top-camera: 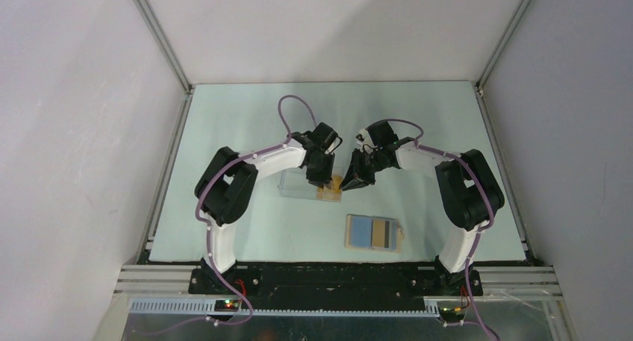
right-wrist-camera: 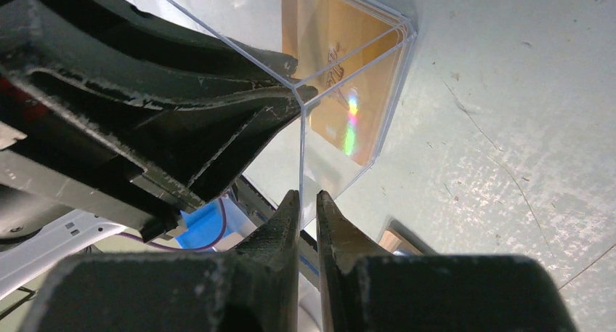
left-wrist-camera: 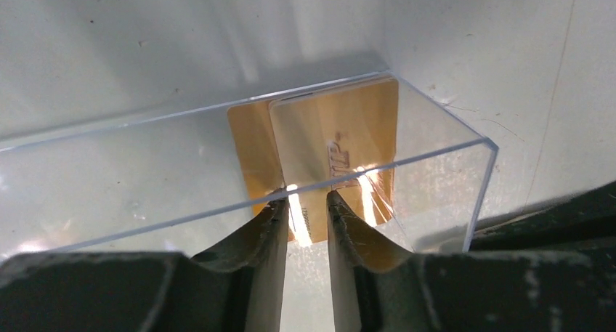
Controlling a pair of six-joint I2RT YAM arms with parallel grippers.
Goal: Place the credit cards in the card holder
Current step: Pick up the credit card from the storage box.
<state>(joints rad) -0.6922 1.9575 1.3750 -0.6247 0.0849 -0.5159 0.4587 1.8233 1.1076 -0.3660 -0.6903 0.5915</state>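
Few cards (left-wrist-camera: 341, 136) in clear box (left-wrist-camera: 145, 172) corner; R gripper (right-wrist-camera: 305, 195) pinches wall edge.

Credit cards (left-wrist-camera: 330, 136) lie flat in the right end of the clear box (top-camera: 295, 183). It has walls on three sides there, so access is from above only. Left pincer (left-wrist-camera: 304, 197) fills that opening, with its fingers narrowly apart at the cards' near edge. Right pincer (right-wrist-camera: 307, 197) pinches the box wall at the same corner, so the two wrists crowd each other with little gap between. Card holder (top-camera: 373, 232) lies spread flat nearer the bases, well apart from the box, with open worktop (top-camera: 246, 132) all around it. Free passage over the far and left worktop.
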